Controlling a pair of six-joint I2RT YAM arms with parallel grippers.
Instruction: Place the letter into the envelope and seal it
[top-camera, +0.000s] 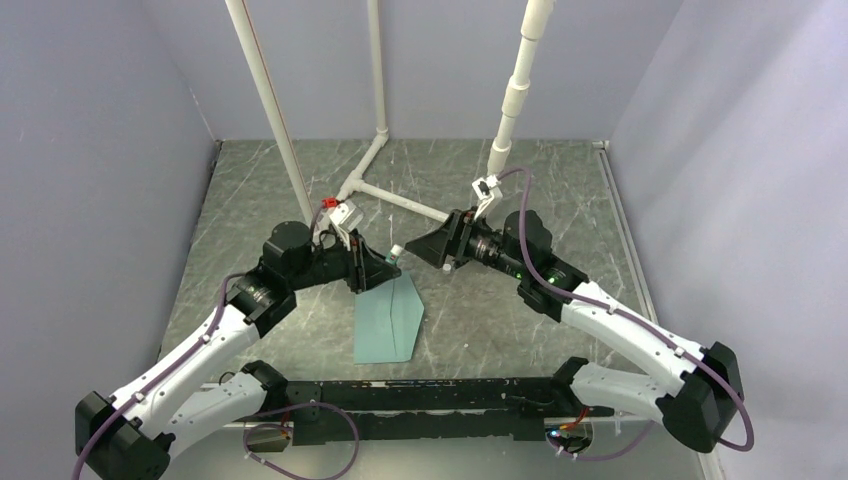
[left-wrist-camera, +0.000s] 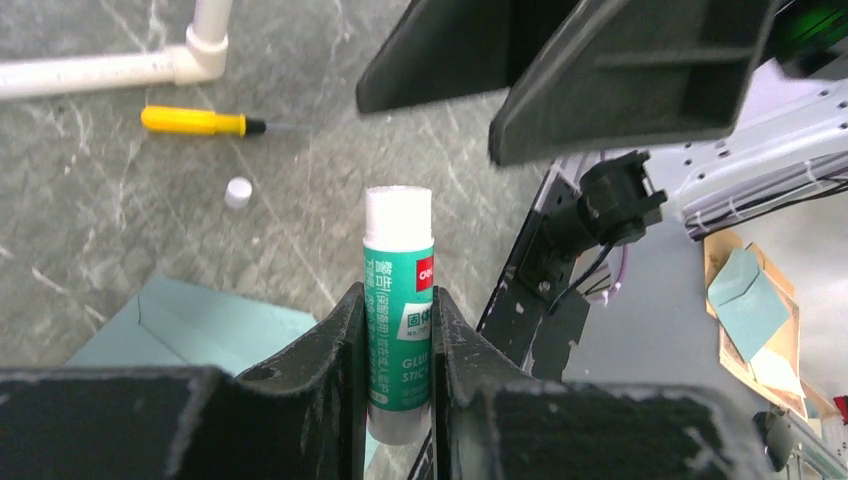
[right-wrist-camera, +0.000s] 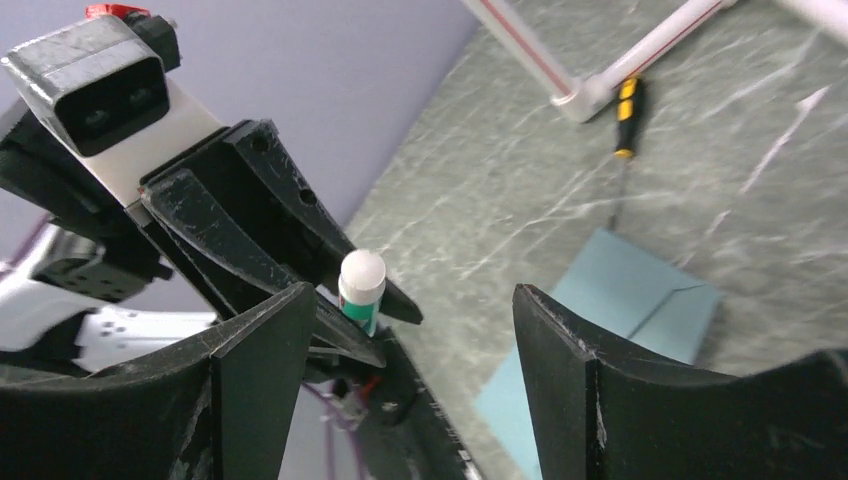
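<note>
The pale teal envelope (top-camera: 384, 322) lies flat on the table in front of both arms, its triangular flap pointing right; it also shows as the envelope (left-wrist-camera: 180, 325) and the envelope (right-wrist-camera: 622, 290). The letter is out of view. My left gripper (top-camera: 385, 262) hovers over the envelope's far end, shut on a green glue stick (left-wrist-camera: 398, 290) with a white top, held upright. My right gripper (top-camera: 428, 248) faces it from the right, just beyond the stick's top. Its jaws stand wide open with nothing between them (right-wrist-camera: 410, 295), and the glue stick (right-wrist-camera: 361, 290) sits just past its left finger.
A yellow-handled screwdriver (left-wrist-camera: 195, 121) lies by the white pipe frame (top-camera: 385, 195) at the back. A small white cap (left-wrist-camera: 238, 192) rests on the table near it. White pipe posts (top-camera: 270, 100) rise behind the arms. Grey walls close three sides.
</note>
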